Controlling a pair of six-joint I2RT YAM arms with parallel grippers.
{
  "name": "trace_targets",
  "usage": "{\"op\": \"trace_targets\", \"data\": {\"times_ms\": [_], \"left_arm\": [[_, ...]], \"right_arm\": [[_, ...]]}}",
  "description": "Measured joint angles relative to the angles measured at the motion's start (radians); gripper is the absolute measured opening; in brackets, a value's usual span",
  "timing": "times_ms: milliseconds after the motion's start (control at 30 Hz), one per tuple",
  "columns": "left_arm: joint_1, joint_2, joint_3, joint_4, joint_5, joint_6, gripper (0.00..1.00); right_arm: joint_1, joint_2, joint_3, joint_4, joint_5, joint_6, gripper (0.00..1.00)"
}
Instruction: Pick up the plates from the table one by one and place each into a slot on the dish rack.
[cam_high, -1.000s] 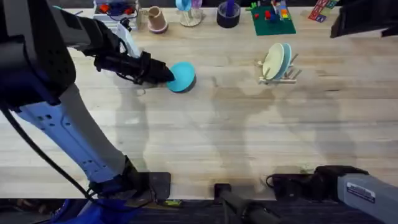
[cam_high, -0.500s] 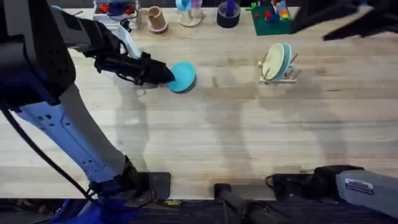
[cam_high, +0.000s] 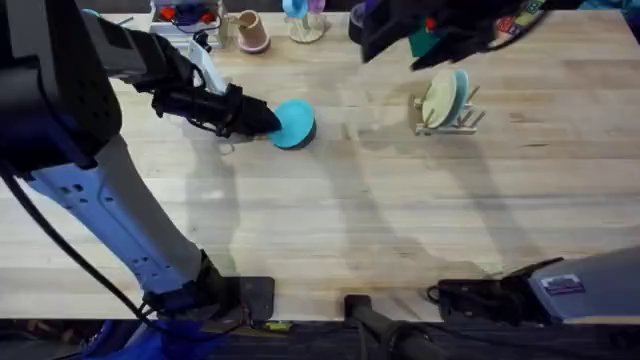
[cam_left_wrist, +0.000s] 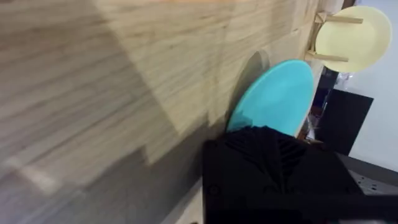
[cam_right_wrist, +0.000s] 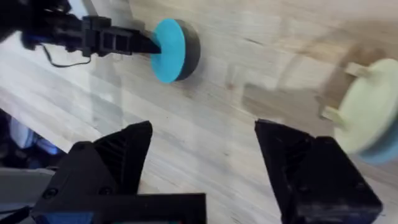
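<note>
A turquoise plate (cam_high: 293, 123) stands tilted on its edge on the table (cam_high: 330, 230), left of centre at the back. My left gripper (cam_high: 266, 119) is shut on the plate's left rim. The left wrist view shows the same plate (cam_left_wrist: 275, 94) above a black finger (cam_left_wrist: 273, 168). The dish rack (cam_high: 462, 120) stands at the back right and holds a cream plate (cam_high: 438, 100) and a pale blue plate (cam_high: 460, 90). My right arm (cam_high: 430, 25) hangs dark and blurred above the back of the table. Its gripper (cam_right_wrist: 205, 165) is open, looking down on the turquoise plate (cam_right_wrist: 169, 50) and the cream plate (cam_right_wrist: 368, 109).
Along the table's back edge are a pink cup (cam_high: 252, 32), a wire basket of tools (cam_high: 185, 15) and a green baseplate with bricks (cam_high: 435, 42), partly behind the right arm. Bare wood lies between the turquoise plate and the rack.
My right arm has swept from the far upper right leftward across the back of the table. The left gripper and the turquoise plate have stayed put.
</note>
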Motion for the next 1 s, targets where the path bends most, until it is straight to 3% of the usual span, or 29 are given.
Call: {"op": "trace_targets", "data": {"times_ms": [400,1000], "left_arm": [[0.000,0.000,0.000,0.000,0.000,0.000,0.042],[0.000,0.000,0.000,0.000,0.000,0.000,0.042]], "right_arm": [[0.125,0.295,0.000,0.133,0.000,0.050,0.993],[0.214,0.451,0.000,0.310,-0.021,0.106,0.994]]}}
